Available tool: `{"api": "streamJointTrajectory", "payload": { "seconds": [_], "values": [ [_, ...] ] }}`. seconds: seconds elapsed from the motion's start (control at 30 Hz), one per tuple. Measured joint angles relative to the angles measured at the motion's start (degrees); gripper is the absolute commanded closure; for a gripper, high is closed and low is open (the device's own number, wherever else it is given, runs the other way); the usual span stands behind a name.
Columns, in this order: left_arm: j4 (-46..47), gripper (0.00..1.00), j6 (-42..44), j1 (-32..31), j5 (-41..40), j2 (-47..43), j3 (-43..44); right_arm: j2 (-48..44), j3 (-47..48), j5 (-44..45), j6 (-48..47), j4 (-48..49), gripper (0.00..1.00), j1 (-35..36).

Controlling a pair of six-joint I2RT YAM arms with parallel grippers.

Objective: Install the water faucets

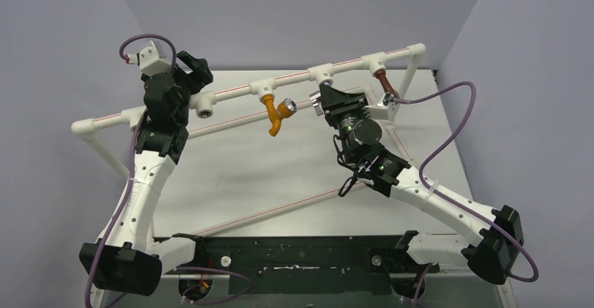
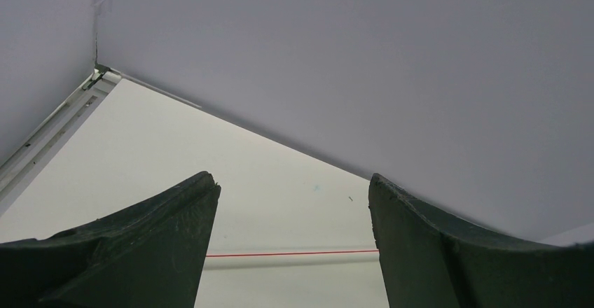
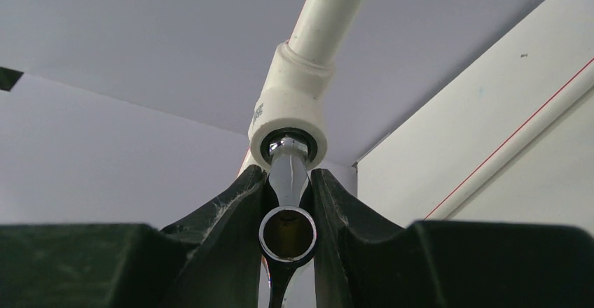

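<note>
Two grey walls meeting at the far corner, closing in a pale desk (image 1: 280,175) along its far and side edges. Across the desk, a white pipe frame (image 1: 231,91): top rail climbing from low at the left to higher at the far right, thinner red-striped pipes lying slantwise beneath, wide bare surface in the middle.

At left, left arm (image 1: 157,133) reared up beside an open socket (image 1: 204,103) on the rail. Left jaws released, spread wide, nothing between them, only wall, desk edge and one striped pipe beyond.

At right, right arm (image 1: 392,175) reaching in toward the middle of the rail. Right jaws clenched on the silver faucet (image 3: 287,206), its shiny stem pushed up into a white tee fitting (image 3: 291,122), round spout mouth facing the wrist camera.

Hanging from the rail just left of that, orange faucet (image 1: 272,117) with chrome knob (image 1: 286,106), near the right jaws.

Farther right, close to the corner post, brown faucet (image 1: 384,82) seated under its own fitting.
</note>
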Motion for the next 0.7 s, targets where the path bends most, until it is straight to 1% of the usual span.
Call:
{"api": "streamJointTrajectory", "payload": {
  "seconds": [0.1,0.2,0.3,0.47,0.53,0.6,0.7],
  "values": [
    [0.04,0.24,0.0,0.02,0.0,0.0,0.0,-0.07,1.25,0.55,6.4,-3.43,1.0,0.0],
    [0.02,0.24,0.0,0.0,0.0,-0.02,0.0,-0.55,1.29,0.59,11.43,-4.85,1.0,0.0],
    [-0.02,0.24,0.0,0.0,0.02,-0.09,0.0,-0.68,1.29,0.61,14.67,-5.46,1.0,0.0],
    [-0.07,0.24,0.0,0.0,0.0,-0.09,0.0,-0.7,1.29,0.66,17.29,-6.12,0.99,0.0],
    [-0.07,0.24,0.0,0.0,0.02,-0.09,0.0,-0.81,1.33,0.66,17.9,-6.51,0.9,0.0],
    [-0.17,0.24,-0.02,-0.02,0.02,-0.11,0.0,-0.96,1.33,0.63,18.34,-6.88,0.79,0.0],
    [-0.26,0.24,0.0,-0.07,0.02,-0.13,0.0,-1.14,1.33,0.57,18.78,-7.28,0.71,0.0]
  ]
}}
